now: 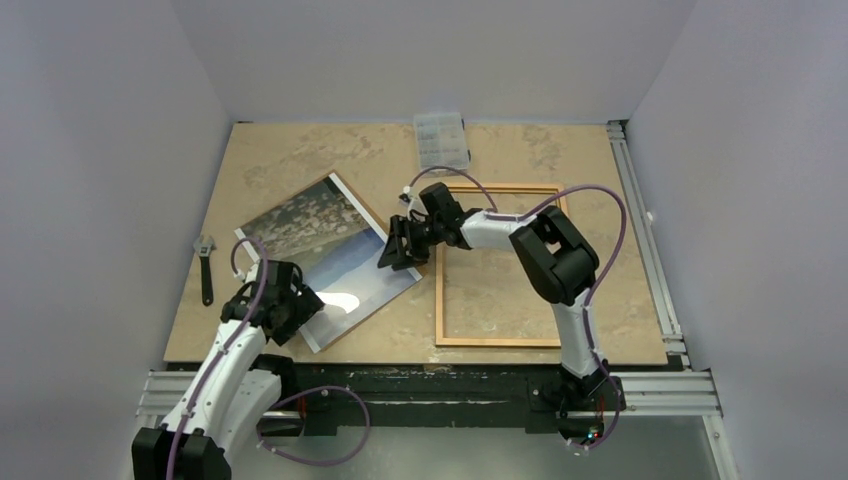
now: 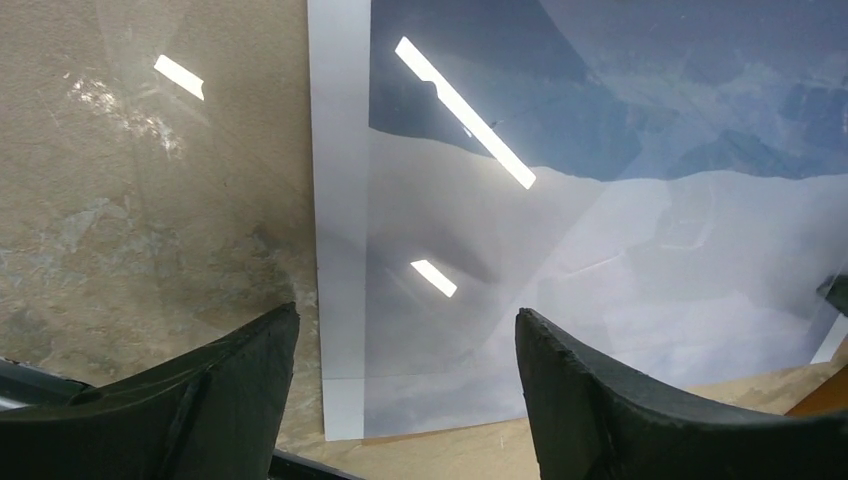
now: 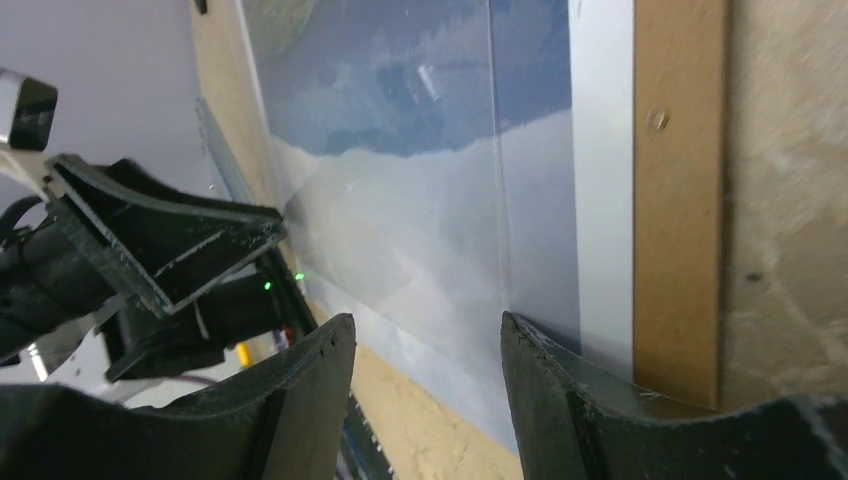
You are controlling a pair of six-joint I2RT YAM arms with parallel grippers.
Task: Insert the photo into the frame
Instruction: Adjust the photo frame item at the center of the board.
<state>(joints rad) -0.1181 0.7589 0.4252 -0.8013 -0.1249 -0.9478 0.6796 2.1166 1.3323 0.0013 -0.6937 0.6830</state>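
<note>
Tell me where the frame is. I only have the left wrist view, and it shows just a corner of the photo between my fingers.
Observer: The frame lies flat to the right of the photo, partly under the right arm, with nothing in it.
Operator: And the right gripper?
Observer: The right gripper is at the photo's edge nearest the frame, jaws open.
Operator: Anything on the other side?
Observer: A wrench lies left of the photo, apart from it.
</note>
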